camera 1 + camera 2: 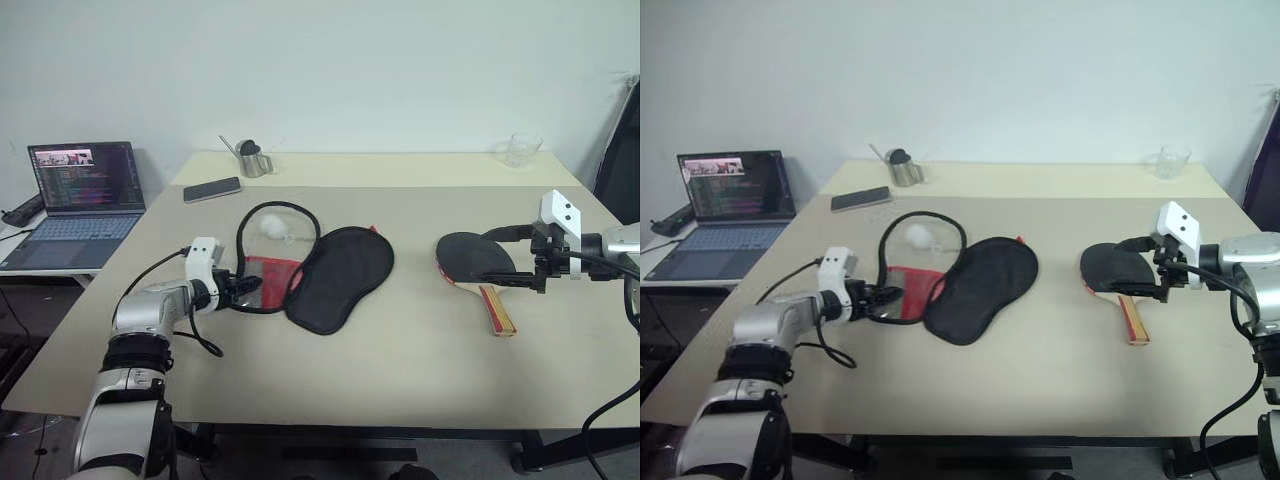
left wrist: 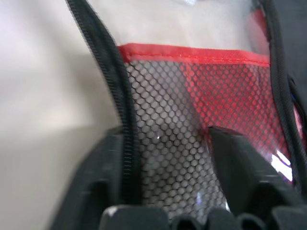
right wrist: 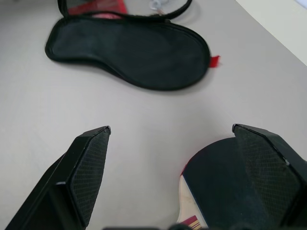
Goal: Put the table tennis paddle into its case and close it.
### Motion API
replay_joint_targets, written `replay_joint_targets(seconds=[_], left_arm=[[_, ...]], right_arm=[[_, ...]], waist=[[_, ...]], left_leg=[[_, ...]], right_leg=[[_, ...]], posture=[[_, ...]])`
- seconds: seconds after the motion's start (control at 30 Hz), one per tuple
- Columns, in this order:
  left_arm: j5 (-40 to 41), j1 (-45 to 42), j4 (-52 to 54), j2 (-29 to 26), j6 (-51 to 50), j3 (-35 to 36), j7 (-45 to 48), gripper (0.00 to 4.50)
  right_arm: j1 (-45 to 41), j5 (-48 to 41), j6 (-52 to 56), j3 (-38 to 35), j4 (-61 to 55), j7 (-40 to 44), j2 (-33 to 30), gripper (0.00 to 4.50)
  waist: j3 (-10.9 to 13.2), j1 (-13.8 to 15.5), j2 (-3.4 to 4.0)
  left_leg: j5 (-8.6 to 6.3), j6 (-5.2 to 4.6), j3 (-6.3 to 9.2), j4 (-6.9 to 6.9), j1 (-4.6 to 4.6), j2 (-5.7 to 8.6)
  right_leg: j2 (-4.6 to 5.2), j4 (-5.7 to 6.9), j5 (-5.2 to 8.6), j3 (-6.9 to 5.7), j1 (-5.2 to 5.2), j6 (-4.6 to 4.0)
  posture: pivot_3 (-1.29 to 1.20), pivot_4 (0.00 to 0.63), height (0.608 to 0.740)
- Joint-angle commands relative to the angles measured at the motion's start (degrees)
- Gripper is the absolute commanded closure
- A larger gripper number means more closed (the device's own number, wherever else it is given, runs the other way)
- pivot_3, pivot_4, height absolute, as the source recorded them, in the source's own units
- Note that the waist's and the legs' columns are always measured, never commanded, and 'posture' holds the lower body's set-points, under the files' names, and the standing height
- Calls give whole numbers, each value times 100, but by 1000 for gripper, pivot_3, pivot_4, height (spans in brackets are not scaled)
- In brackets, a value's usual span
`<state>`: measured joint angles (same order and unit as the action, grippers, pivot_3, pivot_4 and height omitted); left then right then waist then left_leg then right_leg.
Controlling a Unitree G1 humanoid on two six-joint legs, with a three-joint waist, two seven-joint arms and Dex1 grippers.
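From the head camera, the left gripper (image 1: 243, 288) has its fingers half closed at the zip edge of the open black fabric paddle-shaped case (image 1: 318, 268), while the right gripper (image 1: 520, 257) stands wide open well above the table tennis paddle with round black rubber blade and striped wooden handle (image 1: 477, 268). In the left wrist view, the zipper rim lies beside one finger (image 2: 98, 178) and the mesh between both, so the pinch could catch only mesh and slip. In the right wrist view, the blade (image 3: 221, 179) sits under one finger only; closing now would close above it.
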<state>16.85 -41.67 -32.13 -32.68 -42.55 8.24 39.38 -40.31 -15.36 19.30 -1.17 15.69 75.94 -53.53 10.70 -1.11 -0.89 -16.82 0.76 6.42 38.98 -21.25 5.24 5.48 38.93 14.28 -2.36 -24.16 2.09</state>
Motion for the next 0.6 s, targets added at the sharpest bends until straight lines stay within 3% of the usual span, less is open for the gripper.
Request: replay_joint_targets(seconds=[0.03,0.17,0.4,0.6], left_arm=[[83,-111,488,38,-125,252,-388,3190],[-83,-7,863,318,118,211,-947,4468],[39,-19,1247,1269,477,615,-2127,4468],[-79,11,1271,1791,708,558,-2731,4468]], right_arm=[[-58,-137,-19,-198,-264,-35,-60,0],[-65,-146,-27,-174,-297,8,-61,0],[-19,-174,-9,-193,-374,-9,-94,0],[40,-212,23,-198,-448,-16,-124,0]], waist=[[0,12,-1],[0,24,-3],[3,96,-10],[4,100,-13]], left_leg=[[0,0,-1,0,0,0],[0,0,-4,-1,3,-1],[0,1,-6,-1,1,-2],[-1,2,-10,-1,1,-2]], right_leg=[[0,-1,0,1,0,0],[-1,-2,0,4,1,1],[-1,-6,-1,4,1,2],[-1,-7,-2,6,1,4]], posture=[[0,150,740],[0,150,740],[0,150,740],[0,150,740]])
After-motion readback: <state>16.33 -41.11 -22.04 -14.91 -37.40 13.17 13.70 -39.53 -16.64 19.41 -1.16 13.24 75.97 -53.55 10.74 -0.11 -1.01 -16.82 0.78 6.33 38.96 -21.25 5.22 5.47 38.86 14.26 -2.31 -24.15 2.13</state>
